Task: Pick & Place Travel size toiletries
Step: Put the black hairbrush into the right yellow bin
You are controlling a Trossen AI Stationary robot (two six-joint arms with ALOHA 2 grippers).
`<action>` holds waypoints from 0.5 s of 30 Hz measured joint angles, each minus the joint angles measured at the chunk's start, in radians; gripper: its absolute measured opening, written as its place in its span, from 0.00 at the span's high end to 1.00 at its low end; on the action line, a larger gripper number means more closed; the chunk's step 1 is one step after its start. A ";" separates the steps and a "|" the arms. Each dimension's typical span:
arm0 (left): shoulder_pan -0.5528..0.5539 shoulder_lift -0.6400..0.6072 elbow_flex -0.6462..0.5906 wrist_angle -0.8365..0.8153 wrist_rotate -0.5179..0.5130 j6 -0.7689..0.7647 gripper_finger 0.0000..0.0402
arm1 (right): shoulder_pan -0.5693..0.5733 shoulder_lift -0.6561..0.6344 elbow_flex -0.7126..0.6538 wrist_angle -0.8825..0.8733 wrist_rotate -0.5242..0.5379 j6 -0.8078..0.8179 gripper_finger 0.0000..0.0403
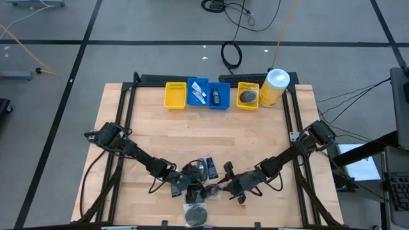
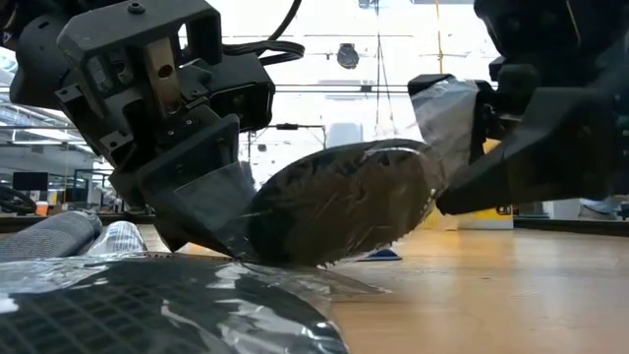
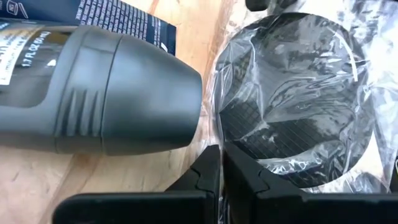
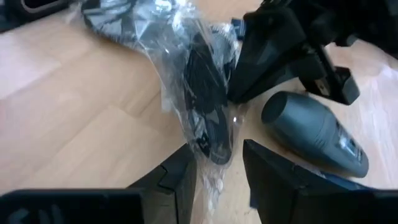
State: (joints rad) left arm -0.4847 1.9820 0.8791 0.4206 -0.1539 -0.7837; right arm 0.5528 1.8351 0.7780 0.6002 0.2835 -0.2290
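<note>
While several toiletries already sit in the bins (image 1: pixel 207 96) at the desk's (image 1: pixel 147 137) far edge, both arms work a plastic-wrapped mesh puff (image 2: pixel 339 202) near the front. The left end effector (image 3: pixel 221 168) is clenched tight on the wrapper's edge; the right end effector (image 4: pixel 217 163) straddles the puff, not yet grasping it. A second wrapped puff (image 1: pixel 196 215) and a grey bottle (image 3: pixel 93 93) remain unsorted. The bottle's label reads "1.7 FL OZ"; other print is illegible.

both arms reach inward, left gripper (image 1: pixel 190 185) closed, right gripper (image 1: pixel 225 187) half-spread.
</note>
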 joint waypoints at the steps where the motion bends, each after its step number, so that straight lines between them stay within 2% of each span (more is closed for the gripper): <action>1: 0.000 0.000 0.000 0.000 0.000 0.000 0.95 | -0.003 0.000 0.000 0.003 -0.001 0.007 0.68; 6: 0.000 0.000 0.000 0.000 -0.001 -0.001 0.95 | -0.004 0.000 0.000 0.067 -0.061 0.000 0.69; 9: 0.001 0.000 0.000 0.001 -0.004 -0.001 0.95 | -0.003 0.000 0.000 0.095 -0.090 0.004 0.73; 11: 0.002 0.000 0.000 0.001 -0.004 0.000 0.95 | -0.004 0.000 0.000 0.082 -0.103 0.007 0.78; 15: 0.002 0.000 0.000 0.001 -0.004 0.000 0.95 | -0.004 0.000 0.000 0.052 -0.103 0.007 0.95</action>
State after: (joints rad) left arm -0.4828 1.9820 0.8787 0.4218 -0.1577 -0.7840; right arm 0.5491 1.8351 0.7780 0.6520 0.1802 -0.2218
